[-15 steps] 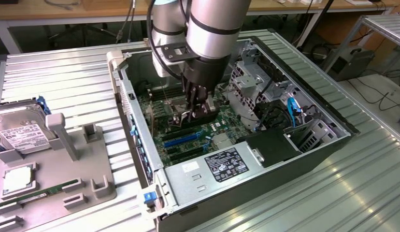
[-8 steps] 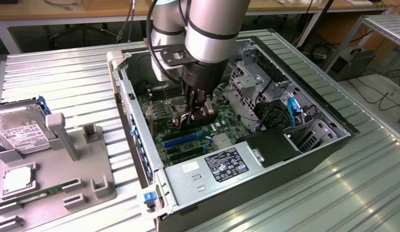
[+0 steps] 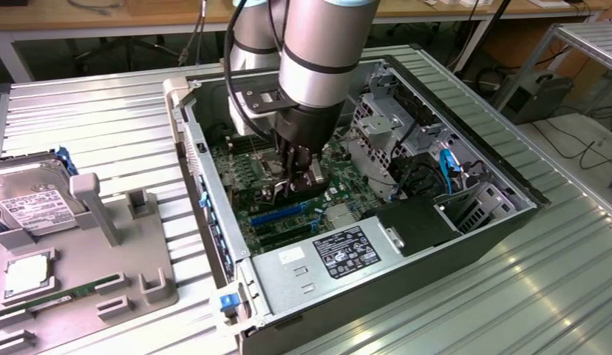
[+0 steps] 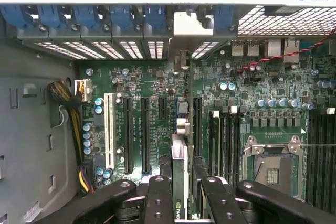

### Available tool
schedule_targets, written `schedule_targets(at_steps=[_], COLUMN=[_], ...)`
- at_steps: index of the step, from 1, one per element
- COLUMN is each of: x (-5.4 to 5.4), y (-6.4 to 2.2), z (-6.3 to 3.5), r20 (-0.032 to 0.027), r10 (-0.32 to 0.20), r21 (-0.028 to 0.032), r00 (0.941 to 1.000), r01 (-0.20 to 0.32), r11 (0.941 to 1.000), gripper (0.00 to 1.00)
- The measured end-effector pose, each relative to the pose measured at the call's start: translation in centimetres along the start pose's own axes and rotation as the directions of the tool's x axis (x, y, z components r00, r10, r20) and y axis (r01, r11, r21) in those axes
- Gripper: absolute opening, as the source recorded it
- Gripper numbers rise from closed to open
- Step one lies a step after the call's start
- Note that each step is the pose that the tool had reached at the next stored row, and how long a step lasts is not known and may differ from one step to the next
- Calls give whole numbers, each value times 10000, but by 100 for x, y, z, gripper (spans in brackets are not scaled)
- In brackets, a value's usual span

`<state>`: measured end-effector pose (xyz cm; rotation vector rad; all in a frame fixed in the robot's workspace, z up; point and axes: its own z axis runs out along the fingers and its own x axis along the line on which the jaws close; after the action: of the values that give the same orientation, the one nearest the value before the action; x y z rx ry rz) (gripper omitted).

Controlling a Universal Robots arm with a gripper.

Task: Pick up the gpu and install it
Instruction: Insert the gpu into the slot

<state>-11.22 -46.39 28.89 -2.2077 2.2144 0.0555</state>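
So the gripper (image 4: 179,195) has its fingers (image 4: 158,198) clamped on the gpu (image 4: 179,182), one pad on each flat face, and the card hangs edge-down between them inside the open case (image 3: 503,181). In the wrist view you're basically looking straight along the card: thin strip, green logo near the fingers, silver bracket (image 4: 186,27) at the far end up against the rear slot openings (image 4: 131,50). That's the relation that matters here: the card's long axis runs from the fingers straight toward the back wall of the case, parallel to the black slots (image 4: 129,135) on the motherboard (image 4: 273,85). The card sits between the two long black slots on one side and the RAM slots (image 4: 228,142) on the other, and it looks lined up over its own slot, but I can't tell whether the edge connector is already touching, seated or a bit above. From the exterior view the arm (image 3: 321,52) comes down near-vertical into the middle of the case, gripper (image 3: 304,174) low over the board, just beyond the blue slots (image 3: 281,214). Farther toward the exterior view's left, well apart from all this, a hard drive (image 3: 35,207) sits on the grey tray (image 3: 138,288), untouched.
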Motion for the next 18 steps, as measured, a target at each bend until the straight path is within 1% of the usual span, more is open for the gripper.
schedule_targets(at_steps=[1,2,3,6,8,9,10,13,14,15,16,18], x=[1,4,9,12,12,11,12,11,11,10,8,1], y=[25,33,45,61,61,60,61,61,61,61,63,64], z=[34,105,234,319,320,325,321,317,299,271,217,55], r20=[-1,-1,-1,-3,-2,8,0,-3,-5,0,-4,-1], r10=[0,0,-1,-1,-1,-1,-1,0,0,0,0,-1], r21=[0,0,0,-1,-1,5,0,-2,-2,1,-1,0], r00=[10000,10000,10000,10000,10000,10000,10000,10000,10000,10000,10000,10000], r01=[0,0,1,1,1,1,1,0,0,0,0,1], r11=[10000,10000,10000,10000,10000,10000,10000,10000,10000,10000,10000,10000], gripper=[26,26,26,26,26,27,34,34,34,34,34,34])
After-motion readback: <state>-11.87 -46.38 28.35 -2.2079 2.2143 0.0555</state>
